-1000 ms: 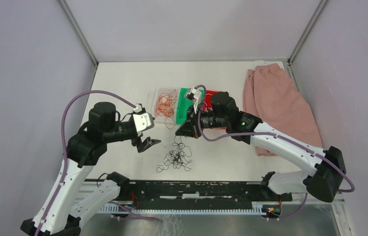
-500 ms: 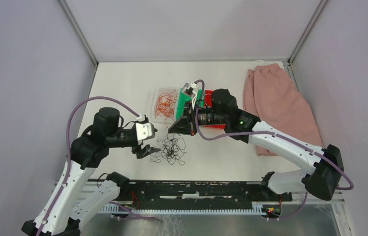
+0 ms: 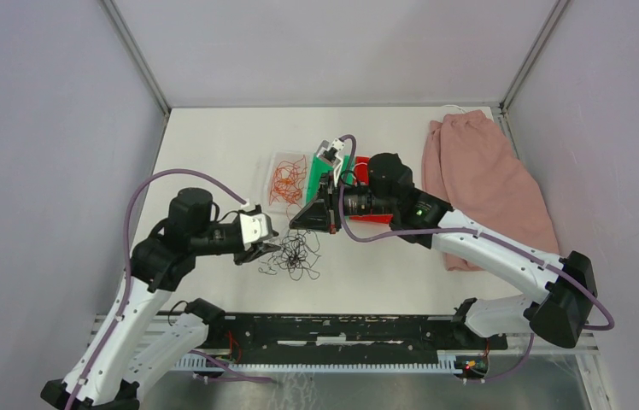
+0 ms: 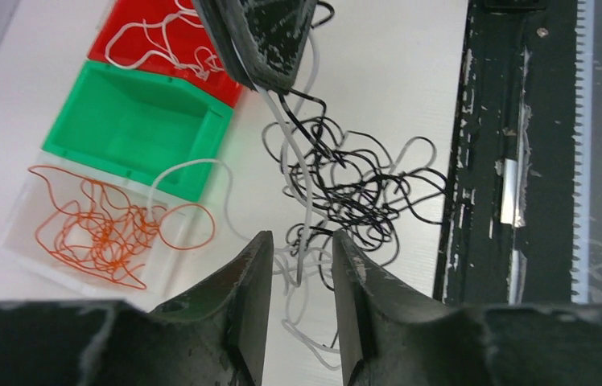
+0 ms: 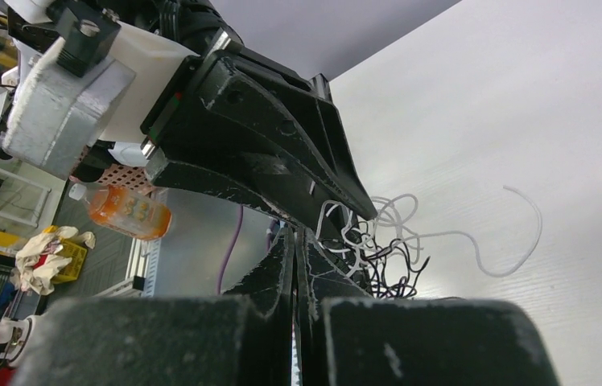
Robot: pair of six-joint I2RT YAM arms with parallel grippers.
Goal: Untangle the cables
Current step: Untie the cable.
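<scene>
The cables [image 3: 296,255] are a loose clump of black and white wires on the table, also in the left wrist view as the cables [image 4: 354,181]. My right gripper [image 3: 302,224] hangs above the clump, shut on a white cable. From my right gripper [image 4: 270,83] that white strand [image 4: 302,177] drops straight down between the jaws of my left gripper [image 4: 302,239]. The left jaws stand a finger-width apart around the strand without touching it. Seen from above, my left gripper [image 3: 263,250] is at the clump's left edge. Orange cables [image 4: 96,229] lie apart in a clear tray.
A clear tray [image 3: 285,182], a green bin [image 3: 323,173] and a red bin [image 3: 371,190] with white wires stand behind the clump. Pink cloth [image 3: 483,184] lies at the right. A black rail [image 3: 342,329] runs along the near edge.
My left gripper moved down slightly and narrowed its jaws around the hanging white strand. The right gripper shifted slightly left, dragging the clump left with it.
</scene>
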